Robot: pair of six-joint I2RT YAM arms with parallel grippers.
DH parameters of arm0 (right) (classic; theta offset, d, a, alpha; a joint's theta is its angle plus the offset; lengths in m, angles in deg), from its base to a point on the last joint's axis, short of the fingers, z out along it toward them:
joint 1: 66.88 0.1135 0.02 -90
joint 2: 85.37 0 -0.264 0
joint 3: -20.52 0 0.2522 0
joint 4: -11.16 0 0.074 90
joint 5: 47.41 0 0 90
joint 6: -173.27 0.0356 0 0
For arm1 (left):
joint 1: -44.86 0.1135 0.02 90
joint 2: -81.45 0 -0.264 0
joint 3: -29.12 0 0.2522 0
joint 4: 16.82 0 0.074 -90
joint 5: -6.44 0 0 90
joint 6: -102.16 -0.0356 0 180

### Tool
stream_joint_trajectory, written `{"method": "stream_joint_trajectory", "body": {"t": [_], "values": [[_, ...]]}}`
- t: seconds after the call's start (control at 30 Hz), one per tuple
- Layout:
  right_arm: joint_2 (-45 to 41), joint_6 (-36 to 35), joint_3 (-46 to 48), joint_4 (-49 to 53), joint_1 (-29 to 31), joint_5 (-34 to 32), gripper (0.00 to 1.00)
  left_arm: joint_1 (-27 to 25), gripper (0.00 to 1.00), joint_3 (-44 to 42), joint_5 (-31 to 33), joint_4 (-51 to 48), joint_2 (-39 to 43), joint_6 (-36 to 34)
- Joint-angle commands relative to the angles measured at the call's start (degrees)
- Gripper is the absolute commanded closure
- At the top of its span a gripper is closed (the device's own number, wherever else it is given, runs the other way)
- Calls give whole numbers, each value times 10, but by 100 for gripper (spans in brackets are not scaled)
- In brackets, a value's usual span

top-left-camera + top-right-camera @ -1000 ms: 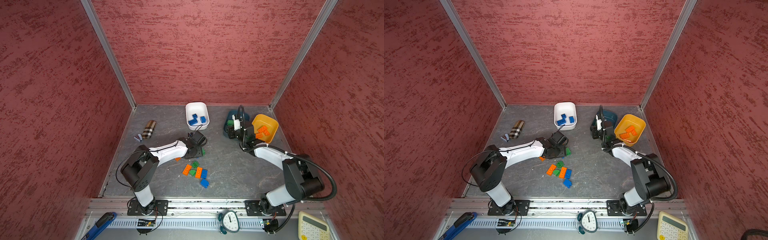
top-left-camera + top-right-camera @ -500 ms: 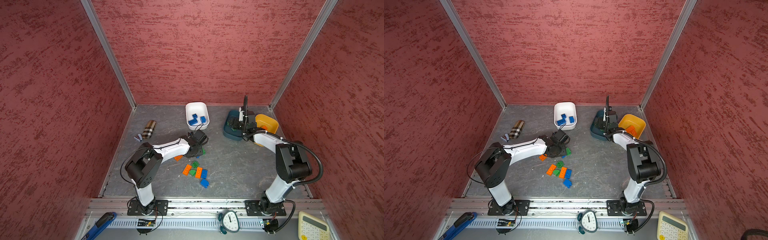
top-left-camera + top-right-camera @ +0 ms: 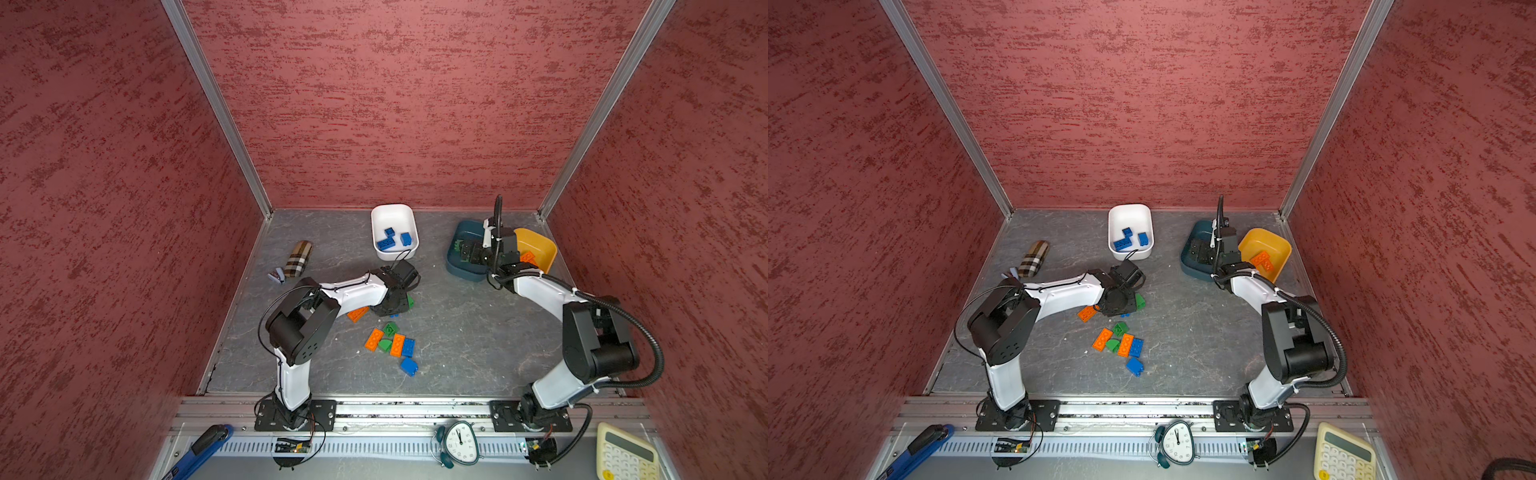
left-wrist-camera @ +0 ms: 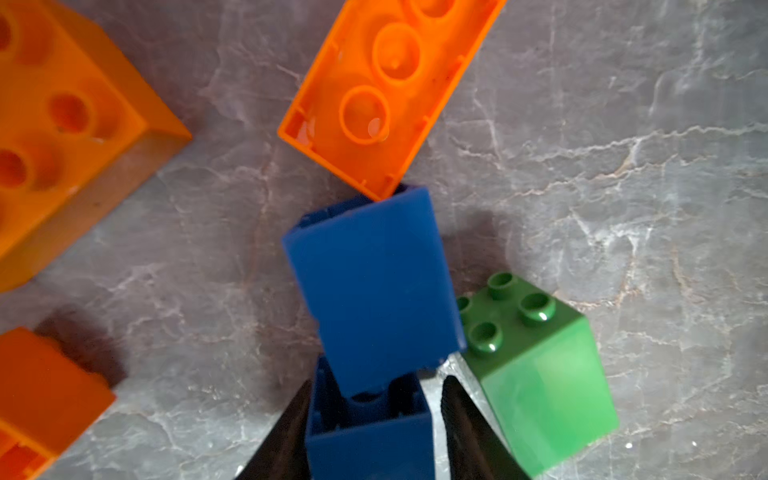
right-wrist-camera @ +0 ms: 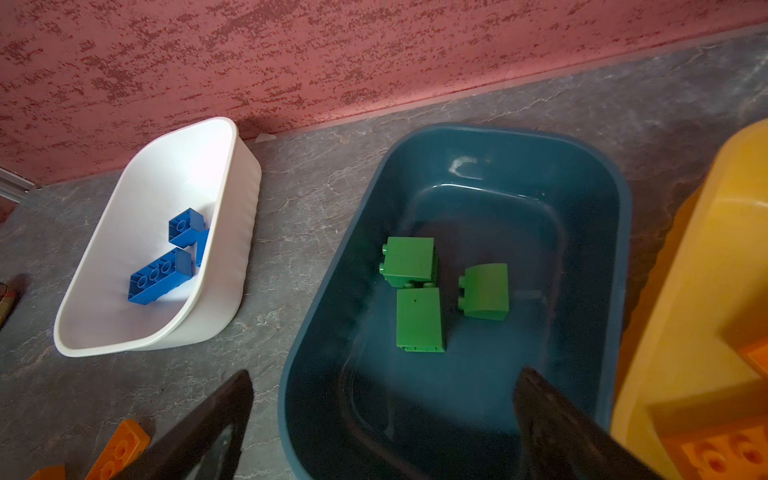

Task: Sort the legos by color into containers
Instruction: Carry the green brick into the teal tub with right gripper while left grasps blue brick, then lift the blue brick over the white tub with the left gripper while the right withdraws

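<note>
Left wrist view: left gripper [image 4: 378, 380] straddles a blue brick [image 4: 370, 291] on the table, with the jaws close at its sides. Can't tell if the pinch is firm. Another blue brick sits at its far end, with a green brick touching that one and an orange brick beyond it. Step: picking blue. Next move likely needs a clean lift without dragging neighbours, then a carry to the white bowl [image 3: 394, 210], which holds blues. Left arm is stretched low, wrist pointing down. Right gripper [image 5: 384, 372] hangs wide open and empty over the teal bowl [image 5: 615, 187], which holds three green bricks [image 5: 417, 320].
</note>
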Motion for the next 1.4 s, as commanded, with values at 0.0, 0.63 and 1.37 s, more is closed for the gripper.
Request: {"method": "stream_joint_trajectory", "body": {"t": [0.0,0.63,1.37], "values": [[-21,16,10,-5,1,8,1,-1,51,2,-7,-15,-19,-5],[-71,46,66,-48,2,57,1,-7,80,-3,37,2,61,-23],[-107,-11,78,-44,55,89,1,117,82,266,-13,41,-53,-126]]}}
